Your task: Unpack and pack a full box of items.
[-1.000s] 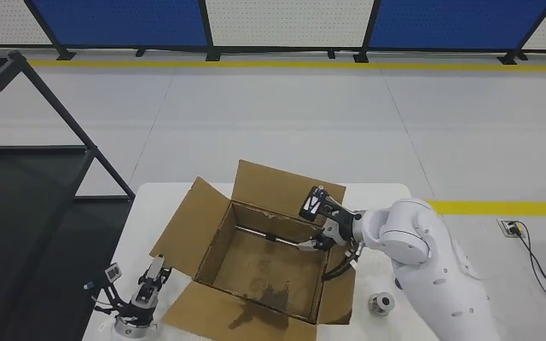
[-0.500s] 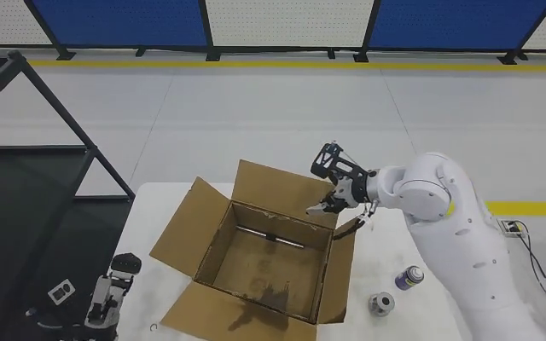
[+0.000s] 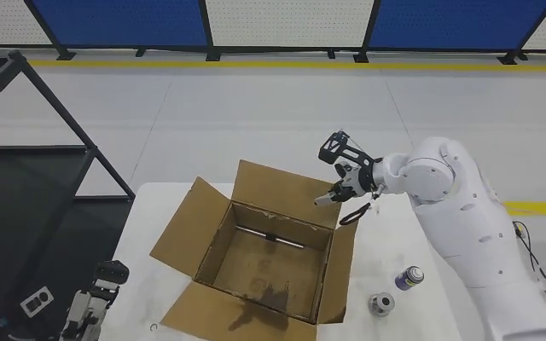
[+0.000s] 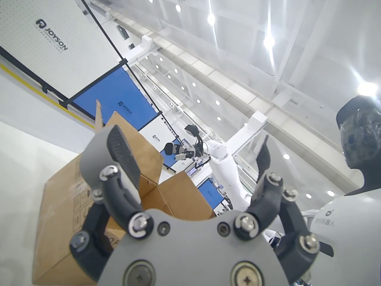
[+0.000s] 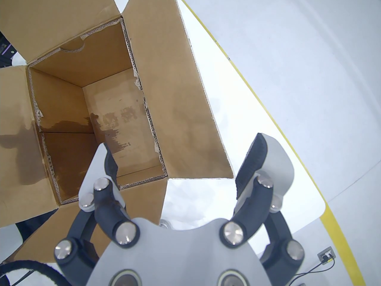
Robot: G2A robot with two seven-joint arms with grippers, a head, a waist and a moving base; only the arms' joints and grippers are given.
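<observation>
One can (image 3: 409, 277) and one metal piece (image 3: 380, 303) were seen on the table (image 3: 375, 256) beside the nearly empty box (image 3: 183, 226), so repacking was judged outstanding; the right gripper (image 5: 182, 145) was held open above its corner.

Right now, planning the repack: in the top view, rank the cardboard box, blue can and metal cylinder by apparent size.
1. cardboard box, by far the largest.
2. blue can and metal cylinder: they look about alike, so unranked.
</observation>
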